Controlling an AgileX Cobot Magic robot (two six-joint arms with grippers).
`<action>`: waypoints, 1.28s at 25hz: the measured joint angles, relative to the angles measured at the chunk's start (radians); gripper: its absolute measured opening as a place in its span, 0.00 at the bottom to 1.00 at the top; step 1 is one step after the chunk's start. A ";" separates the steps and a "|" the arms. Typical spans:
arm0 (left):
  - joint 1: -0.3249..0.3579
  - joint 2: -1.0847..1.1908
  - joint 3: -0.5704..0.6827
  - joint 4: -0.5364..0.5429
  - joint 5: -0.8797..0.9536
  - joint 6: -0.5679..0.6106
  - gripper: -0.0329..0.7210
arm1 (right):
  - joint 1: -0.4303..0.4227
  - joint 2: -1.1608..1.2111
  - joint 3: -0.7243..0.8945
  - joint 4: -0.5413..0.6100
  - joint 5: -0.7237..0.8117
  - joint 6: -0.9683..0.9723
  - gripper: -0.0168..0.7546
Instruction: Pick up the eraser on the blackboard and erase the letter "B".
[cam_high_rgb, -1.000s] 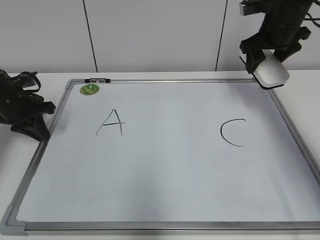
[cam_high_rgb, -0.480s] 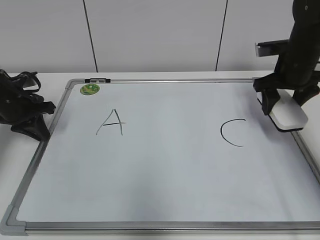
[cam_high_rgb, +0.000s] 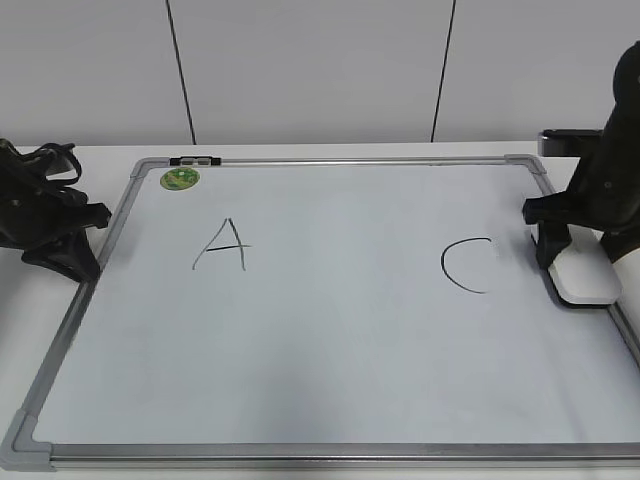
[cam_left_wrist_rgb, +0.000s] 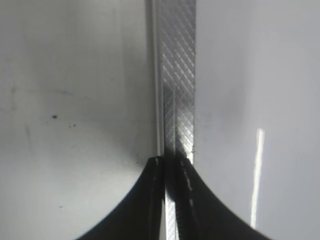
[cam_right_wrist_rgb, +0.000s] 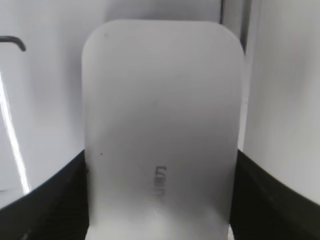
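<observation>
The white eraser (cam_high_rgb: 583, 278) is held in my right gripper (cam_high_rgb: 580, 255), low over the right edge of the whiteboard (cam_high_rgb: 340, 330), just right of the black "C" (cam_high_rgb: 465, 265). In the right wrist view the eraser (cam_right_wrist_rgb: 160, 125) fills the space between the jaws of the right gripper (cam_right_wrist_rgb: 160, 200), grey lettering up. No letter "B" shows; the board between the black "A" (cam_high_rgb: 222, 245) and the "C" is blank. My left gripper (cam_high_rgb: 82, 268) is shut and empty at the board's left edge, and the left wrist view (cam_left_wrist_rgb: 172, 162) shows it over the grey frame (cam_left_wrist_rgb: 177, 75).
A round green sticker (cam_high_rgb: 180, 178) sits at the board's back left corner. The board lies on a white table (cam_high_rgb: 300, 150) with a white wall behind. An end of the "C" stroke (cam_right_wrist_rgb: 12, 42) shows at the left of the right wrist view.
My right gripper has carried the eraser from above the back right corner down and forward to the right edge beside the "C". The left arm has not moved.
</observation>
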 joint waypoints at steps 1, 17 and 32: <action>0.000 0.000 0.000 0.000 0.000 0.000 0.08 | -0.006 0.000 0.002 0.000 -0.007 0.000 0.71; 0.000 0.000 0.000 0.000 0.000 0.000 0.08 | -0.014 0.011 0.004 0.000 -0.088 -0.016 0.71; 0.000 0.000 0.000 0.000 0.000 0.000 0.08 | -0.014 0.028 -0.191 -0.019 0.129 -0.062 0.81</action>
